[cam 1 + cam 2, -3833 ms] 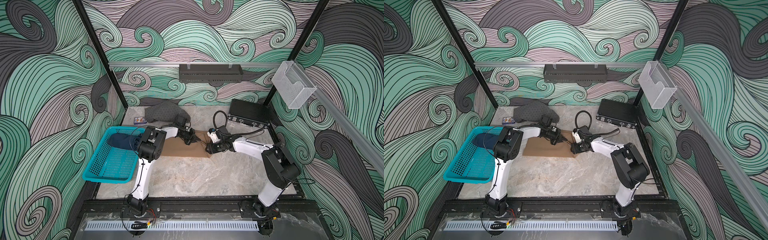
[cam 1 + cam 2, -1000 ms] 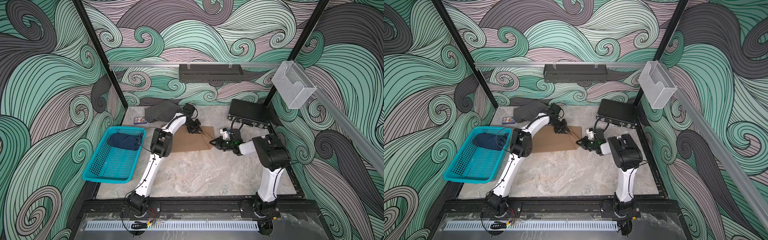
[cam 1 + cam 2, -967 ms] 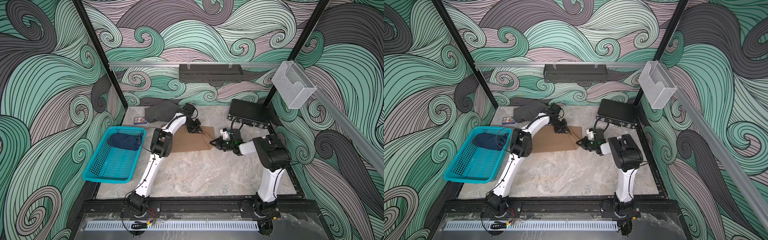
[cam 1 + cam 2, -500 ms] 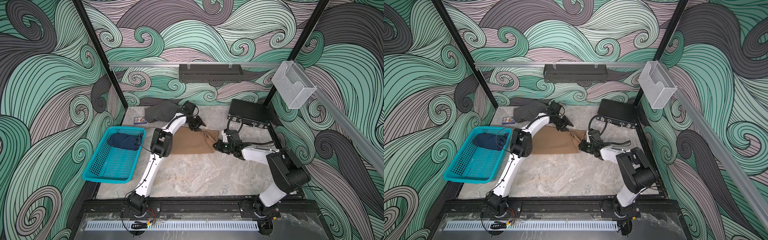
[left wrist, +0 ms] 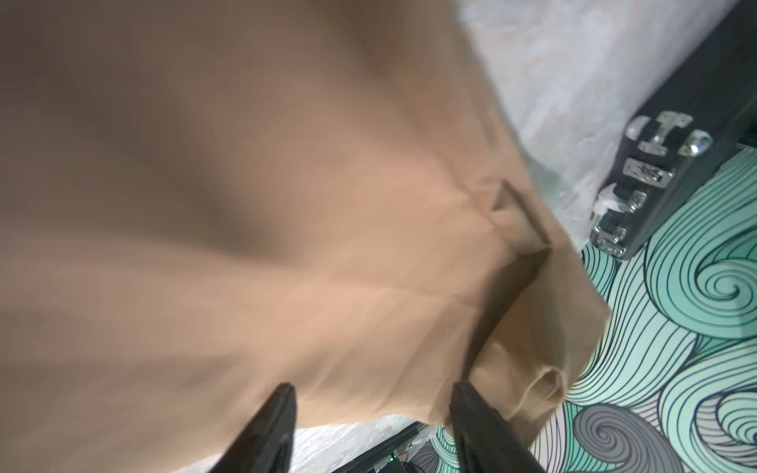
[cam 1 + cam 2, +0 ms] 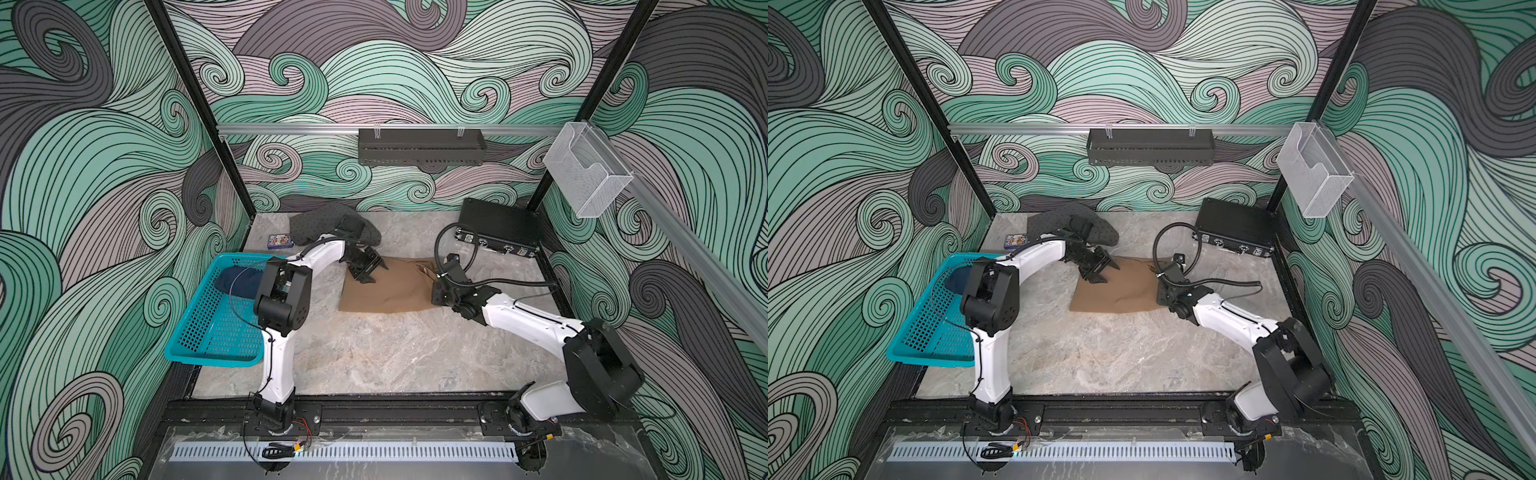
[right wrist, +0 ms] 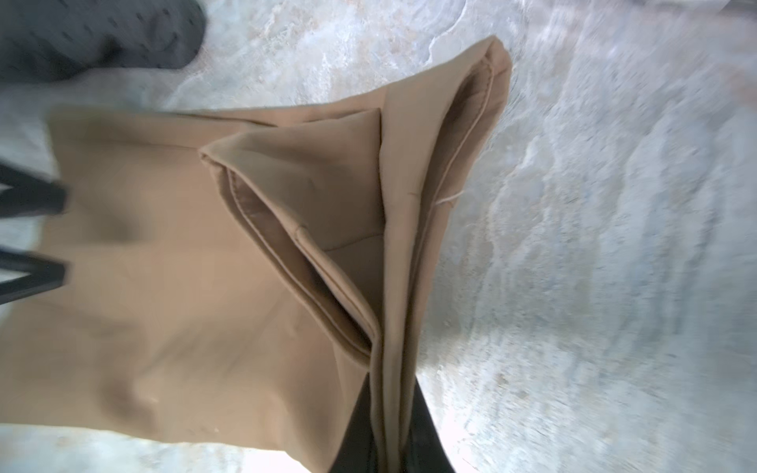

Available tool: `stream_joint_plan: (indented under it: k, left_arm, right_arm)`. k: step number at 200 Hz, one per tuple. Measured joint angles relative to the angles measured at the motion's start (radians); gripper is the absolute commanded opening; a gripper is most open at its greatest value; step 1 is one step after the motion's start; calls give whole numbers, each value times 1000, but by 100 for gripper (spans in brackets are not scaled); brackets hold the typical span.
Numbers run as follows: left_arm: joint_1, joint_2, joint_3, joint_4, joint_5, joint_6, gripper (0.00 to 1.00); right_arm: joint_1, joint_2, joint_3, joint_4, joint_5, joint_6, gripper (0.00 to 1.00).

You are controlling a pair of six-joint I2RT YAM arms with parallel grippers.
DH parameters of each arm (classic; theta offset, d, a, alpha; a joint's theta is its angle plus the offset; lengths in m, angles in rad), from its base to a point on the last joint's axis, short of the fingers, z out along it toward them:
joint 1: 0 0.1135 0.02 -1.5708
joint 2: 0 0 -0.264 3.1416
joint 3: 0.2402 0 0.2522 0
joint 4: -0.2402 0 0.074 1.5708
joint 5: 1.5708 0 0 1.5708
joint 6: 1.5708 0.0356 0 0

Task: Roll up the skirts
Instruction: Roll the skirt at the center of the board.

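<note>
**Tan skirt pinched at one end, not yet rolled**

Our right pincer (image 7: 389,385) is clamped on the edge of the tan skirt (image 6: 386,291), with several layers of hem squeezed between its jaws. Our left pincer (image 5: 370,393) stands roughly half open and holds nothing. It hangs over the opposite far corner of the same skirt, and its tips do not touch the cloth.

The skirt lies mostly flat in the middle of the table (image 6: 374,353), with a loose fold gaping beside the gripped end. The dotted grey skirt (image 6: 316,224) is heaped at the back, behind our left arm. The denim skirt (image 6: 237,282) sits as a dark bundle in the basket (image 6: 208,357), well apart from the black case (image 6: 494,226).

We judge this to be the laying-out step, as no roll has begun. Next, the left pincer needs a hold on its corner. Both should then draw the cloth taut so the fold closes, and turn it over evenly from one end.
</note>
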Motion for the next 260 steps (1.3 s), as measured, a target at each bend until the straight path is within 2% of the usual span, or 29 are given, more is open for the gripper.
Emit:
stream_joint_plan:
  k: [38, 64, 85, 112, 169, 260]
  left_arm:
    - [40, 9, -56, 36, 49, 4, 68]
    - [61, 9, -49, 73, 99, 14, 74]
    - [73, 9, -69, 148, 146, 5, 78]
    - [74, 12, -109, 243, 216, -14, 79]
    - [54, 22, -105, 347, 303, 4, 82]
    - [-18, 35, -123, 584, 343, -31, 82]
  right_arm:
    - [181, 238, 241, -199, 222, -104, 9]
    - [272, 398, 364, -283, 288, -193, 9]
    - [321, 498, 435, -327, 294, -271, 12]
    - [342, 573, 499, -375, 266, -344, 15]
    - [303, 565, 504, -387, 167, -394, 18]
    - [105, 412, 374, -241, -212, -375, 22]
